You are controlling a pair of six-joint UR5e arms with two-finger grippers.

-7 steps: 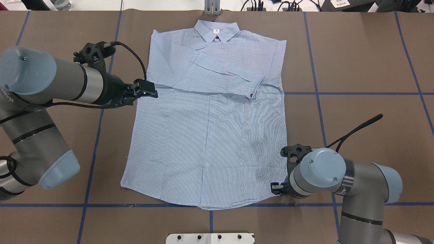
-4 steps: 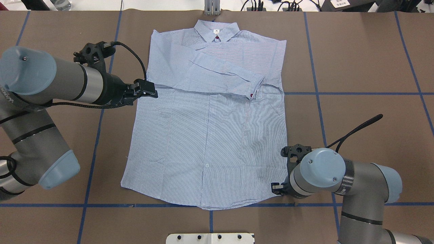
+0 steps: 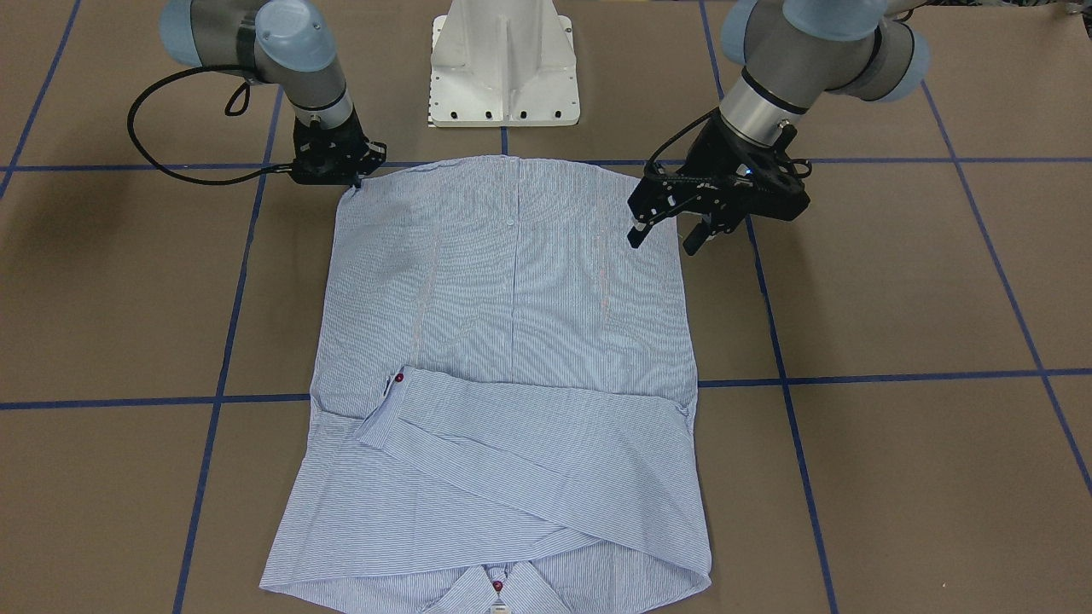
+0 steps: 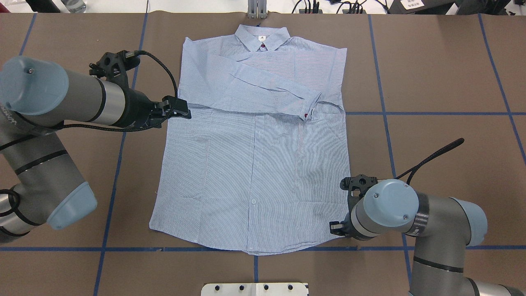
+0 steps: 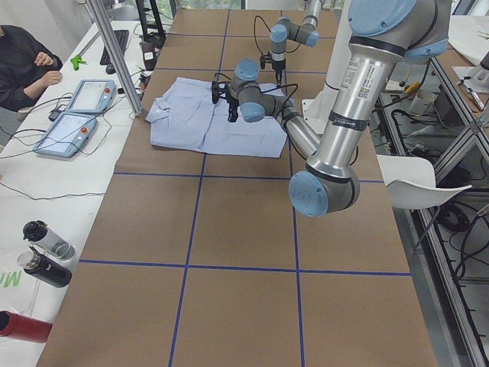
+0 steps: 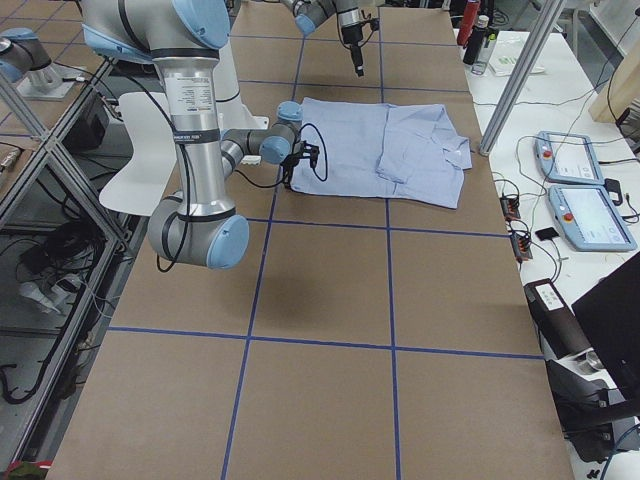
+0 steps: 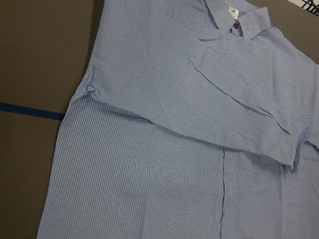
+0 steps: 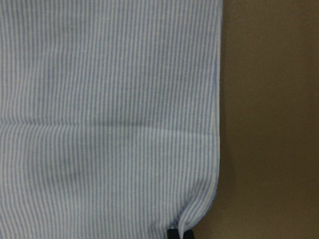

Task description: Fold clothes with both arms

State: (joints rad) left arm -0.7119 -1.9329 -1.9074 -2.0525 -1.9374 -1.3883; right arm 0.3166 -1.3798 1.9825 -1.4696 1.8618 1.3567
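The light blue striped shirt [image 4: 254, 164] lies flat on the brown table with its collar at the far edge. Both sleeves are folded across the chest [image 3: 512, 443]. My left gripper [image 4: 177, 108] hovers open over the shirt's left side seam near the sleeve fold, its two fingers [image 3: 636, 234] apart above the cloth. The left wrist view shows the folded sleeves and collar [image 7: 234, 15] below it. My right gripper [image 3: 354, 179] is down at the near right hem corner, shut on the cloth. In the right wrist view that corner [image 8: 199, 214] puckers at a black fingertip.
The white pedestal base [image 3: 503, 77] stands just in front of the hem. Blue tape lines [image 4: 431, 113] grid the table. A metal post [image 4: 257, 9] rises beyond the collar. A side table carries teach pendants [image 5: 76, 115] and bottles [image 5: 46, 252], and a person [image 5: 23, 61] sits there.
The shirt's lower part has slid slightly toward the right gripper; the near left hem corner moved inward. Both arms are almost where they were.
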